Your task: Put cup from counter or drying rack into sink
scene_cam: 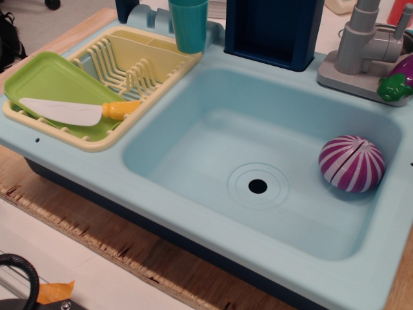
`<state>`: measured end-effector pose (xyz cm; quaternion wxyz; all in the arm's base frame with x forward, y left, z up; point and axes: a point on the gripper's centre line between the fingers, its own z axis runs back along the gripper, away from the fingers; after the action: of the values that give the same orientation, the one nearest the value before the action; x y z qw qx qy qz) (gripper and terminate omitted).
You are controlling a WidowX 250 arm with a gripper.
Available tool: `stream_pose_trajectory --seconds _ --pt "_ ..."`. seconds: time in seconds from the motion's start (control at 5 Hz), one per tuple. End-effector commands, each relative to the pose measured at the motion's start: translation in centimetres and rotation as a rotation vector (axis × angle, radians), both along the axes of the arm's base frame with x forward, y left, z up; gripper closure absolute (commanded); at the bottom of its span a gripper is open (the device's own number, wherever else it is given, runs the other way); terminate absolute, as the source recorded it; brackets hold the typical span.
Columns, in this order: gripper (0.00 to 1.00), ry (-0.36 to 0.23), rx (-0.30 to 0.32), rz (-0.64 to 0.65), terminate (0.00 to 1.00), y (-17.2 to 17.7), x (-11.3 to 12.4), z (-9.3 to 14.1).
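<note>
The teal cup [188, 24] is upright at the top centre, at the back right corner of the pale yellow drying rack [145, 71]. Its top is cut off by the frame edge, so I cannot tell whether it stands there or is held. The light blue sink [193, 129] lies to the right of the rack, with a round drain hole [257, 186] in its floor. The light blue counter [213, 213] surrounds the basin. No gripper shows in this view.
A striped purple ball [352, 164] lies in the sink at the right. A lime green tray [48, 81] with a toy knife [77, 111] rests on the rack's left part. A dark blue box [271, 29], a grey faucet [364, 48] and a toy vegetable [399, 81] stand at the back.
</note>
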<state>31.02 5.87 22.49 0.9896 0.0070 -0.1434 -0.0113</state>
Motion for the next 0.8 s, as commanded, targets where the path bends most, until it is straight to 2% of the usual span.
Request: stream_pose_trajectory --seconds 0.0,0.2,0.4,0.6 --pt "0.0 0.0 0.0 0.0 0.0 0.0 0.0 0.0" --pt "0.0 0.008 -0.007 0.016 0.0 1.2 1.0 -0.8" --pt "0.0 -0.023 -0.022 0.02 0.0 3.0 1.4 -1.2" --pt "0.0 -0.024 -0.035 0.021 0.0 3.9 2.3 -1.8"
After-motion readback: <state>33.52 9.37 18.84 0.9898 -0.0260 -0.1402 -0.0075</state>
